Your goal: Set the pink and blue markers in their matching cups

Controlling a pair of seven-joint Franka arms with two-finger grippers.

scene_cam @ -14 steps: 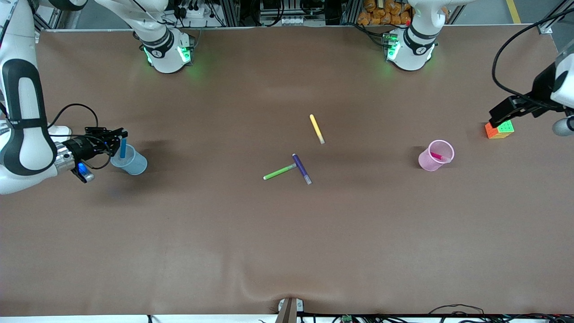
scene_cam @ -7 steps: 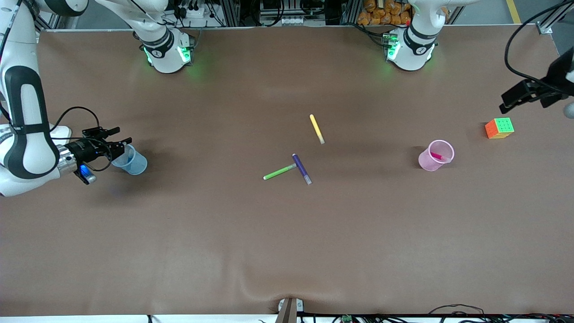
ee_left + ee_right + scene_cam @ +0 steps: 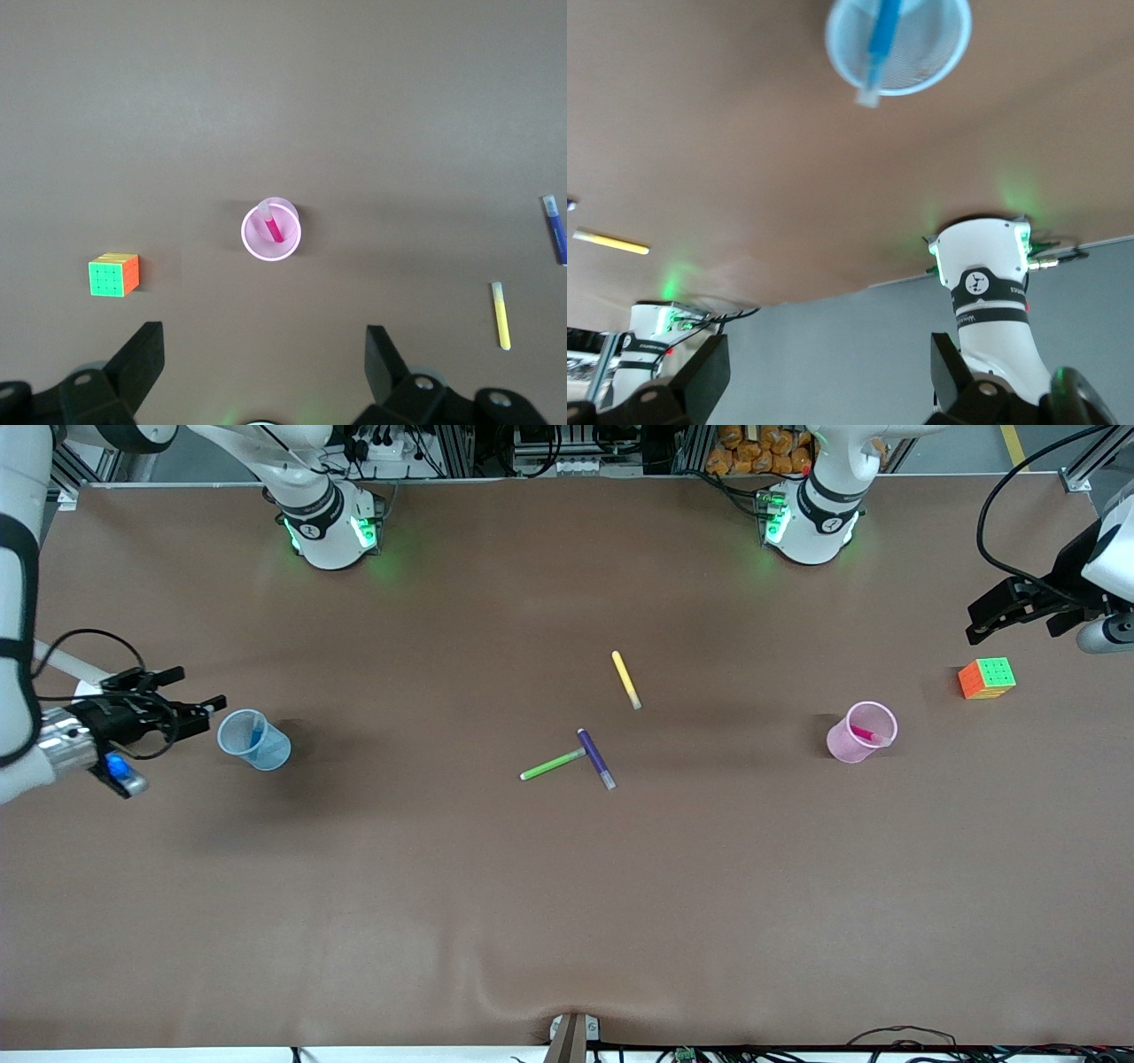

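Both look done: blue marker [image 3: 256,735] in blue cup [image 3: 254,740], pink marker [image 3: 869,735] in pink cup [image 3: 859,732]; left gripper [image 3: 1010,609] and right gripper [image 3: 182,704] both wide, empty

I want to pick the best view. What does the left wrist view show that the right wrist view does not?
Only the left wrist view shows the pink cup with the pink marker in it and the cube. Only the right wrist view shows the blue cup holding the blue marker, and the arm bases. Both show the yellow pen on the table.
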